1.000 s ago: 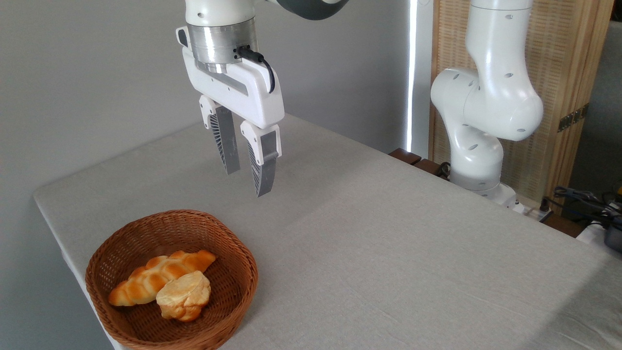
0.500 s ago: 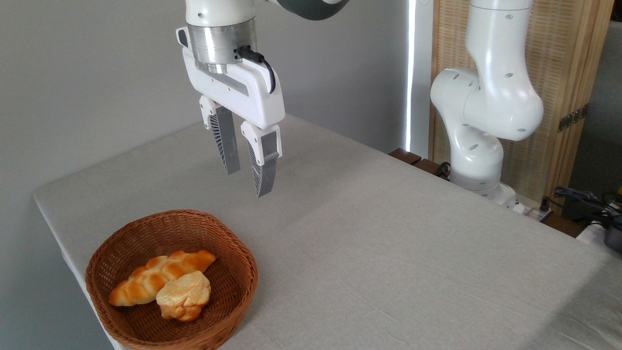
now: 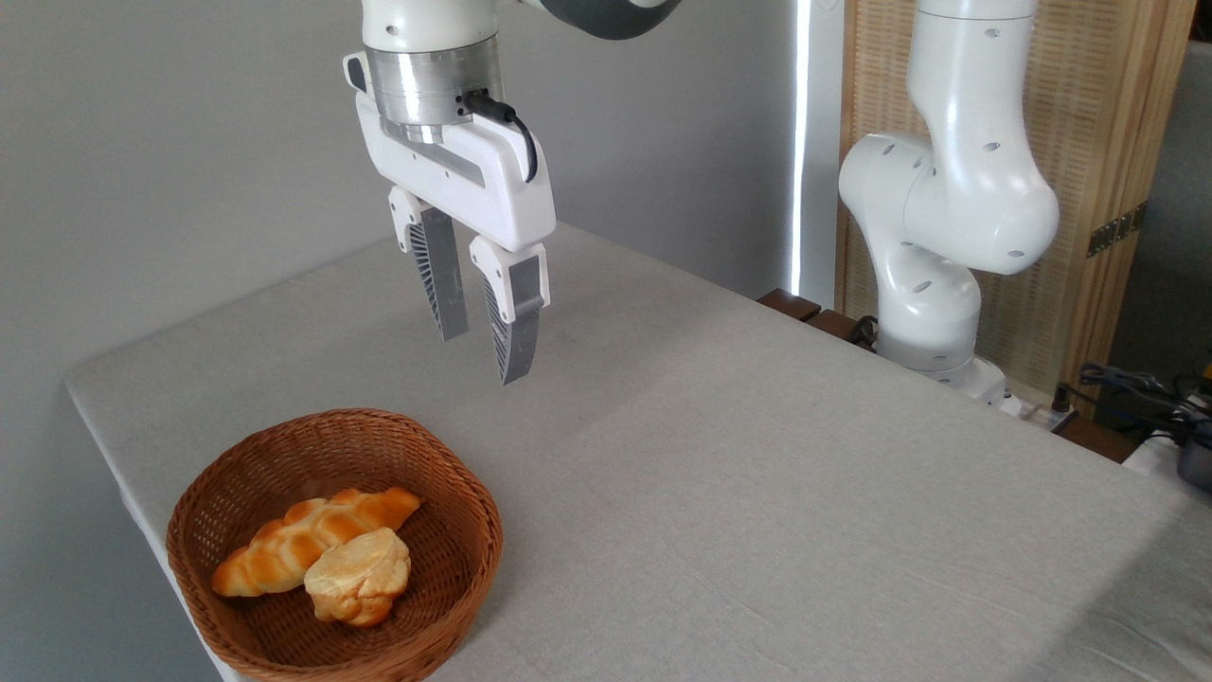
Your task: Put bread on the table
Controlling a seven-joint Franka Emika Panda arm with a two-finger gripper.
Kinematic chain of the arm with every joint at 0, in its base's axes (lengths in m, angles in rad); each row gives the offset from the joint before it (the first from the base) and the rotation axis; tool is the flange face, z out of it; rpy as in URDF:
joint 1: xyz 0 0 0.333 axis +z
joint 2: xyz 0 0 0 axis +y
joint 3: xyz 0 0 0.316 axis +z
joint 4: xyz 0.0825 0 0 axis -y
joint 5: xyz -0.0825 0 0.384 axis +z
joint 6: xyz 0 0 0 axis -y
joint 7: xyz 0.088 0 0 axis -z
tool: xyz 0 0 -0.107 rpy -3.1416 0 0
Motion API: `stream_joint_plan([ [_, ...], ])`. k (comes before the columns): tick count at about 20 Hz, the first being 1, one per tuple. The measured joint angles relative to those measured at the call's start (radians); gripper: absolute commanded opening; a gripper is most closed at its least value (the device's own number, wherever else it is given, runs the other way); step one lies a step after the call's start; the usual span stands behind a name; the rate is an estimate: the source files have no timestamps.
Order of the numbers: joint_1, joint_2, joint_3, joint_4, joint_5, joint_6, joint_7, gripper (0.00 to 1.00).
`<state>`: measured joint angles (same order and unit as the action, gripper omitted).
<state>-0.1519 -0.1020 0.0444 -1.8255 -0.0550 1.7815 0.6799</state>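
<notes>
The bread (image 3: 359, 576), a small lumpy bun with a pale cream top and golden edges, lies inside a brown wicker basket (image 3: 454, 583) at the front left of the table (image 3: 757, 493). It rests against a long braided golden loaf (image 3: 308, 538). My gripper (image 3: 482, 358) hangs open and empty well above the cloth, up and to the right of the basket. Its fingers point down with a gap between them.
The arm's white base (image 3: 933, 284) stands at the table's far right edge. A wooden slatted screen (image 3: 1117, 142) and cables (image 3: 1136, 388) are behind it. The table's left edge runs close to the basket.
</notes>
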Motion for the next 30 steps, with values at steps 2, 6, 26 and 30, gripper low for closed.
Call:
stream_joint_plan([
  [2, 0.0, 0.0, 0.0, 0.0, 0.0, 0.0, 0.0, 1.0],
  [6, 0.0, -0.001, 0.0, 0.0, 0.0, 0.0, 0.0, 1.0],
  [26, 0.0, -0.001, 0.0, 0.0, 0.0, 0.001, 0.0, 1.0],
  [30, 0.0, 0.0, 0.0, 0.0, 0.0, 0.02, 0.0, 1.0],
])
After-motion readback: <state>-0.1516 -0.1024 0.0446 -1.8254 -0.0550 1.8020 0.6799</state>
